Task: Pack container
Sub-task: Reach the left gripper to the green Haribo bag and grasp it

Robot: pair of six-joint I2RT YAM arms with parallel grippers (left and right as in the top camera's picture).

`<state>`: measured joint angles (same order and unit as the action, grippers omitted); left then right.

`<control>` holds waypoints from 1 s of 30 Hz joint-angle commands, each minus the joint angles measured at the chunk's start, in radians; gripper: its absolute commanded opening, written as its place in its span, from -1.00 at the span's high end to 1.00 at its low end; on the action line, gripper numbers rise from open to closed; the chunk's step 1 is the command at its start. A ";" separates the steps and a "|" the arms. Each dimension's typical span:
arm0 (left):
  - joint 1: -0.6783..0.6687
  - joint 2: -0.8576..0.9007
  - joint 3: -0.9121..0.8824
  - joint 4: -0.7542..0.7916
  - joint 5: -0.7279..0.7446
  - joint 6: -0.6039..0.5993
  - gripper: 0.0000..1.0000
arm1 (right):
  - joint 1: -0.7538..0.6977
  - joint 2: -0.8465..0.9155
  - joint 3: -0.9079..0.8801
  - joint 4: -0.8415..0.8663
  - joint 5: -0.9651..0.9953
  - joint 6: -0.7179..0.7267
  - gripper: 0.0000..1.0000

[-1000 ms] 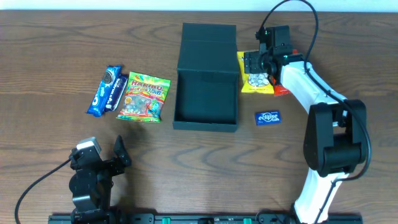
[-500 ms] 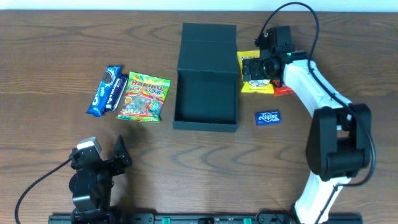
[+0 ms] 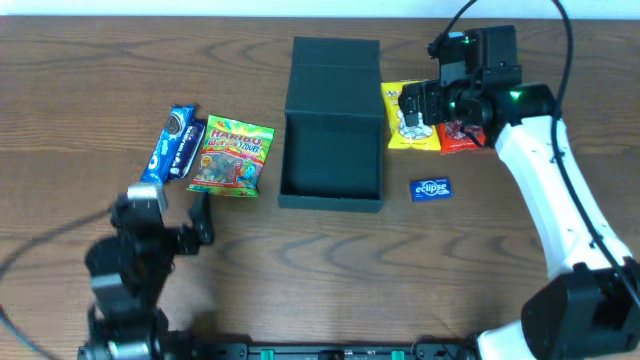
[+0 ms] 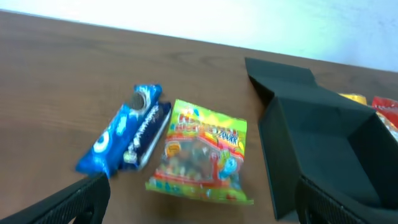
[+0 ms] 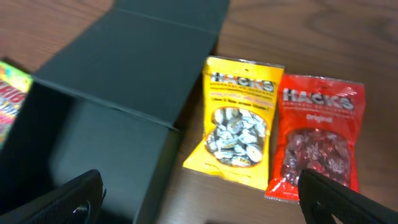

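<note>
Both grippers stand open and empty, and the dark green box lies open at the middle of the table.

The right gripper (image 5: 205, 208) has its fingers spread wide with nothing between them and hovers above the yellow candy bag (image 5: 239, 121). The red candy bag (image 5: 317, 134) lies touching the yellow bag's right edge. The box (image 3: 332, 125) is just left of the yellow bag, its flap lid folded back flat toward the far edge of the table (image 3: 300, 270). A small blue gum pack (image 3: 431, 188) lies nearer the arm's base, off the box's front right corner. The left gripper (image 4: 205, 211) is also spread wide and holds nothing. Ahead of it lie a gummy bag (image 4: 202, 152) and a blue cookie packet (image 4: 124, 137), side by side to the left of the box.
</note>
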<state>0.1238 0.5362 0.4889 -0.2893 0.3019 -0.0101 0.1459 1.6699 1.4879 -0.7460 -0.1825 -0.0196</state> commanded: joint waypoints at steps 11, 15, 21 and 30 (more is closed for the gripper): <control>-0.394 0.960 0.509 -0.078 -0.198 0.294 -0.91 | -0.040 -0.003 0.015 -0.029 -0.072 -0.035 -0.96; -0.402 1.051 0.509 -0.041 -0.251 0.253 -0.91 | -0.063 -0.003 0.015 -0.044 -0.072 -0.039 -0.96; -0.332 1.057 0.509 0.016 -0.167 0.110 -0.90 | -0.080 -0.003 0.015 -0.059 -0.072 -0.042 -0.96; -0.292 1.167 0.509 0.028 -0.175 0.137 -0.83 | -0.081 -0.003 0.015 -0.059 -0.068 -0.058 -0.97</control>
<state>-0.1719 1.6562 0.9787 -0.2710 0.1242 0.1272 0.0750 1.6695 1.4891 -0.8032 -0.2440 -0.0525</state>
